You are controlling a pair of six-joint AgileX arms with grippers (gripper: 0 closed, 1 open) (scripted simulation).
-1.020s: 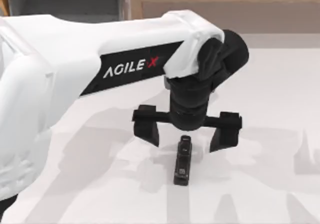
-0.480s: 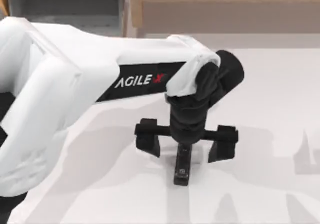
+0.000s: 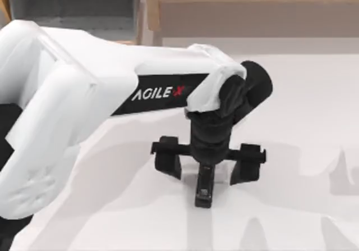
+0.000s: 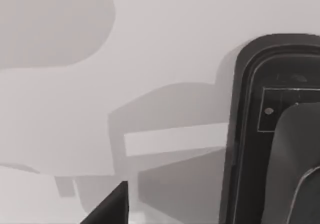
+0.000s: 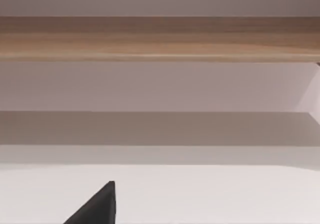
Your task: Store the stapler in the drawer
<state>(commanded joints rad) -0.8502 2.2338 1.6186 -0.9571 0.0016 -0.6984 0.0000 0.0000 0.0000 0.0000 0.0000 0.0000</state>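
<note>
There is one stapler (image 3: 204, 187), one drawer (image 3: 73, 9) and one wider wood-edged unit (image 3: 252, 12). The left gripper (image 3: 207, 169) stands in the centre of the top view, low over the white table (image 3: 303, 122). Its two black fingers (image 3: 168, 162) are spread wide, one on each side of the stapler, and neither touches it; the gripper holds nothing. The stapler lies flat on the table between them, its near end reaching out toward the lower edge of the frame and its far end hidden under the gripper's black wrist. It is a slim black bar with small grey marks on top. In the left wrist view its rounded black body (image 4: 270, 134) is at the right edge, with a smooth rim. The drawer, grey inside, sits in the upper left of the top view. For the right gripper, I cannot tell how its fingers stand.
</note>
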